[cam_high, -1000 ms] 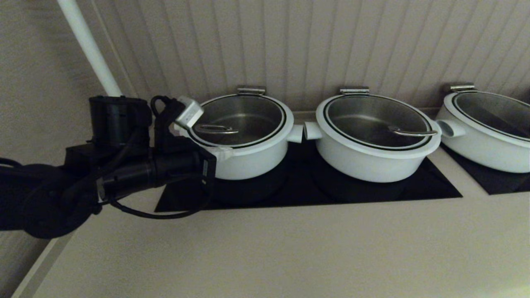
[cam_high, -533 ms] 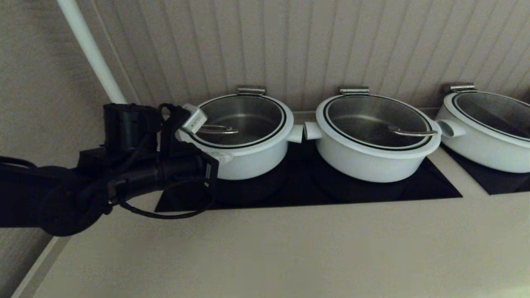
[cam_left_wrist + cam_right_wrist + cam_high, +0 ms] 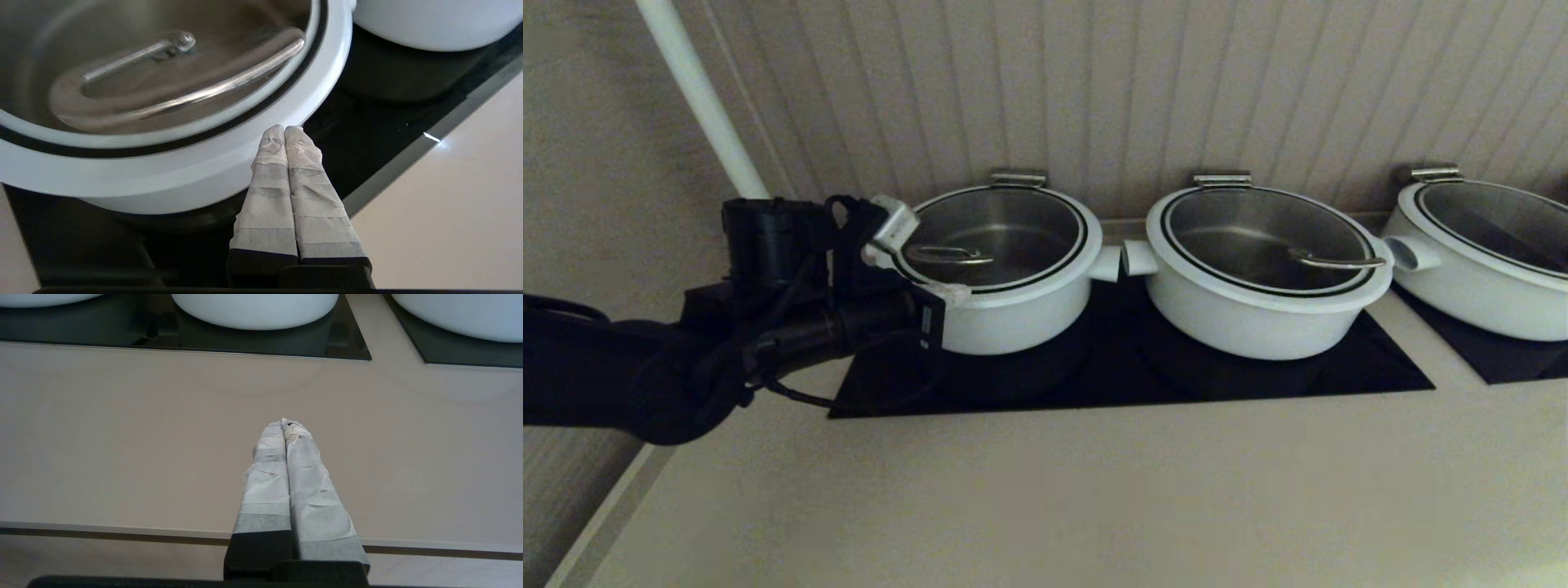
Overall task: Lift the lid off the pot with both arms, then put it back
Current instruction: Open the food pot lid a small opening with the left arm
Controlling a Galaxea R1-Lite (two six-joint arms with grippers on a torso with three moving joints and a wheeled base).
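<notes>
The lid, glass with a broad white rim and a slim steel handle, sits on the leftmost white pot. My left gripper is shut, with its white-wrapped tips at the front-left edge of the lid's rim. In the left wrist view the shut gripper touches the white rim of the lid. My right gripper is shut and empty, low over the beige counter near its front edge, and is out of the head view.
A wider white pot with a lid stands just right of the task pot, and a third pot is at the far right. All stand on black cooktop panels. A white pole rises behind my left arm. The beige counter stretches in front.
My left arm has shifted a little, forward and then back up, with its fingertips staying at the lid's front-left rim. The lid has not visibly moved.
</notes>
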